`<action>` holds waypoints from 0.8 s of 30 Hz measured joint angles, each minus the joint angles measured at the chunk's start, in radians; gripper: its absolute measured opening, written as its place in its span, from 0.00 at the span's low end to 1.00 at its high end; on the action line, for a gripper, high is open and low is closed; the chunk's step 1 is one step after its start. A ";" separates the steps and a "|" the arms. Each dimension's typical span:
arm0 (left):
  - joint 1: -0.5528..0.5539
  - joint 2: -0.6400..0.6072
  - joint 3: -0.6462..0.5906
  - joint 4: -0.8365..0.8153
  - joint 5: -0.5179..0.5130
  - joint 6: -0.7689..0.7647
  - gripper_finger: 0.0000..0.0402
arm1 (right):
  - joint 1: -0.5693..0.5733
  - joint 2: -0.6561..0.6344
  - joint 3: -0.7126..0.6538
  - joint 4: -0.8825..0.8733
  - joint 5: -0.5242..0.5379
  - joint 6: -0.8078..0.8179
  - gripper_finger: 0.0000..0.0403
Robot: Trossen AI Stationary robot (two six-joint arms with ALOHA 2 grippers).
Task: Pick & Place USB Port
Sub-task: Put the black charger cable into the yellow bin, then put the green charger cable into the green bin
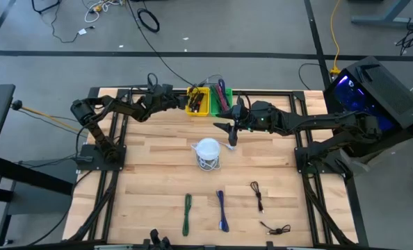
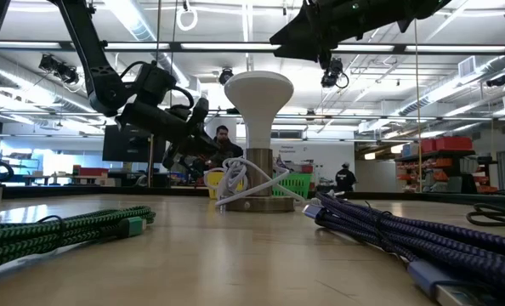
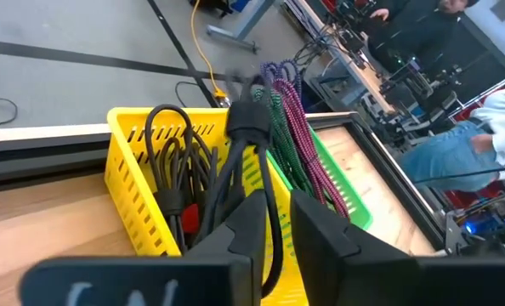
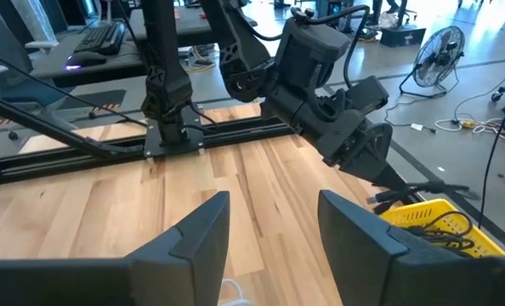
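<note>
A coiled black USB cable (image 3: 249,127) stands over the yellow basket (image 3: 133,191), which holds other black cables (image 3: 172,161). My left gripper (image 3: 278,208) reaches level over that basket (image 1: 197,101), its fingers a narrow gap apart with a strand of the cable in the gap. A green basket (image 3: 350,204) beside it holds purple and green cables. My right gripper (image 1: 231,133) hangs open above the table, near a white stand (image 1: 208,153); nothing is between its fingers (image 4: 274,229). My left gripper has a loop of the black cable (image 3: 274,246) in the narrow gap between its fingers, coming at it level from the table's left side. The strand lies along one finger's inner side (image 3: 254,225). The coil's bound end stands up over the yellow basket; whether the other finger touches, I cannot tell.
On the near half of the table lie a green cable (image 1: 187,212), a blue cable (image 1: 222,210) and two black cables (image 1: 256,195) (image 1: 276,228). White cable is wound round the stand's foot (image 2: 244,189). People stand in the room beyond the table.
</note>
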 joint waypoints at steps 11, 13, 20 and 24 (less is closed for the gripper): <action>-0.006 0.000 0.000 0.021 0.031 -0.008 0.30 | 0.000 0.000 0.000 0.000 0.000 -0.003 0.45; -0.006 0.000 0.000 0.028 0.032 0.004 0.30 | 0.000 0.000 0.000 0.000 0.000 -0.003 0.45; 0.001 -0.025 0.000 0.097 0.331 0.179 0.29 | 0.000 0.000 0.000 -0.019 0.000 0.011 0.45; -0.024 -0.093 0.000 0.071 0.637 0.182 0.27 | 0.000 0.000 0.000 -0.052 0.001 0.011 0.45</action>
